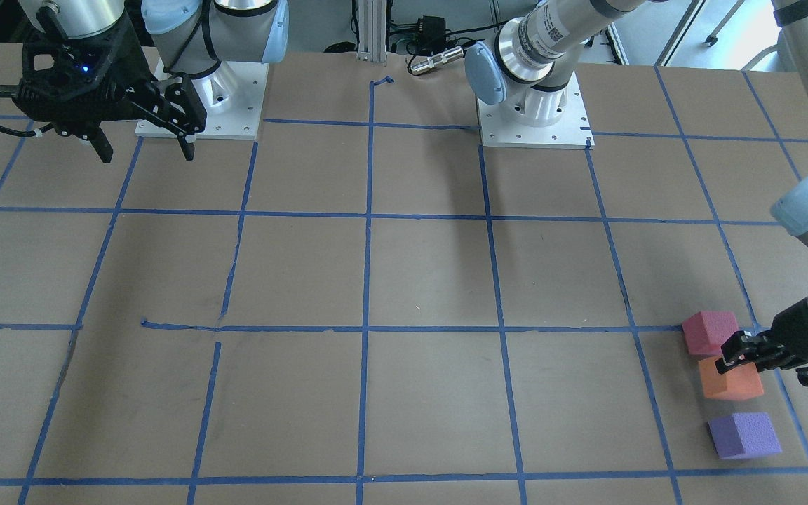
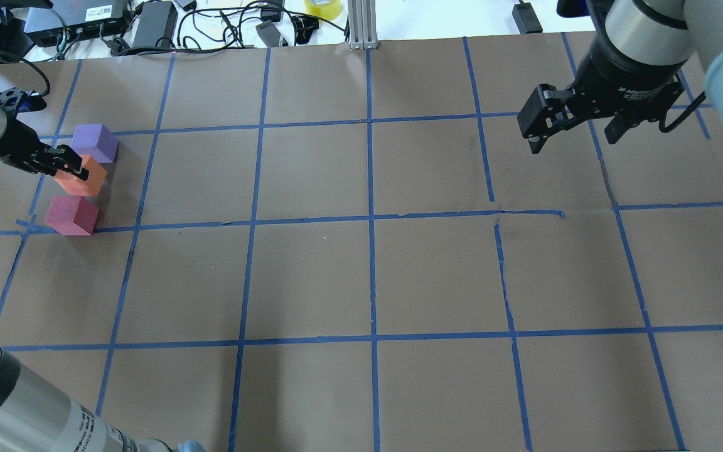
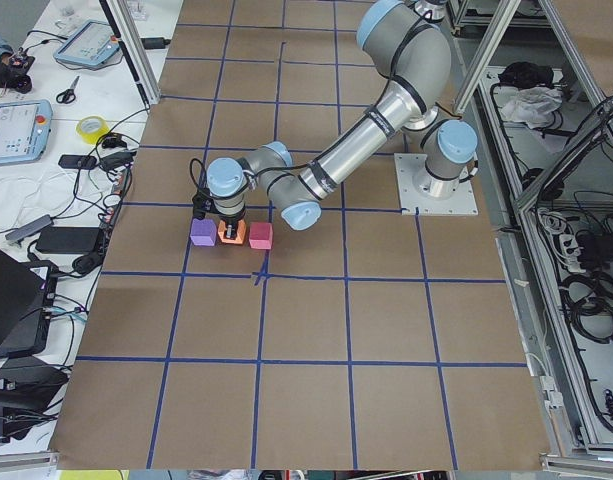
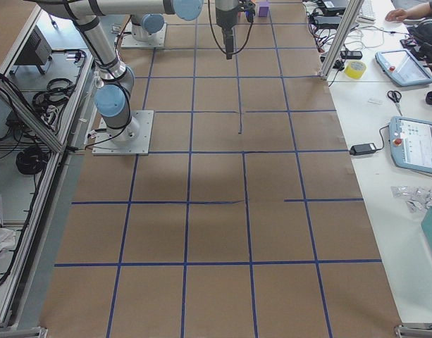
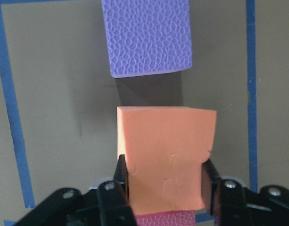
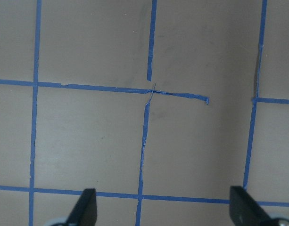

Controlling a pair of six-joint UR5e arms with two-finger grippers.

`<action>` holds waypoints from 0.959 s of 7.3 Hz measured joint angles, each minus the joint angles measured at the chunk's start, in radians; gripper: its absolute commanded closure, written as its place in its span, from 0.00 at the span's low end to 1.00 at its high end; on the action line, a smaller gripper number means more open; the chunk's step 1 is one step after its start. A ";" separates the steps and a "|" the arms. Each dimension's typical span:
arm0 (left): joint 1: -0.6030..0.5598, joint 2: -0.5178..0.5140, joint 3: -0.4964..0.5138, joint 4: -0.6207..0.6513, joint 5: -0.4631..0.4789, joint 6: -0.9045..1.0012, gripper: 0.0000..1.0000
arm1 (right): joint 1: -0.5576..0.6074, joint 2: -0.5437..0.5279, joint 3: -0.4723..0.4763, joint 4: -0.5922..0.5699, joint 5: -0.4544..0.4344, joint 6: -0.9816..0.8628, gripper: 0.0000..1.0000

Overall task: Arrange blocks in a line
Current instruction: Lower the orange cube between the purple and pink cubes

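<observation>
Orange block (image 5: 165, 150) | between left gripper (image 5: 164, 181) fingers, touching | right gripper (image 2: 572, 141) spread

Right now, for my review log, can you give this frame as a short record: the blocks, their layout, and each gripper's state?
blocks: orange foam cube, red-pink foam cube, purple foam cube
layout: rough row at the table's left end, orange foam cube in the middle, visible gap to the purple one
left gripper: closed on the orange foam cube's sides
right gripper: open, holding nothing, far from the cubes
surface: brown paper-covered table with blue tape grid
</observation>
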State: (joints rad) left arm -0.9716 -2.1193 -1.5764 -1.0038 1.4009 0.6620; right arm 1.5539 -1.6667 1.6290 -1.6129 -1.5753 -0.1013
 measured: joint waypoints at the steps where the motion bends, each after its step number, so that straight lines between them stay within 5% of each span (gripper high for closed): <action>1: 0.013 -0.002 -0.021 0.040 0.000 0.002 0.88 | 0.000 -0.002 0.000 0.001 0.008 -0.001 0.00; 7: 0.028 0.011 -0.041 0.058 -0.005 -0.019 0.88 | 0.000 -0.004 0.003 0.003 0.014 -0.009 0.00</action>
State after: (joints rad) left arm -0.9438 -2.1083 -1.6173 -0.9462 1.3959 0.6434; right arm 1.5539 -1.6711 1.6321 -1.6094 -1.5616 -0.1104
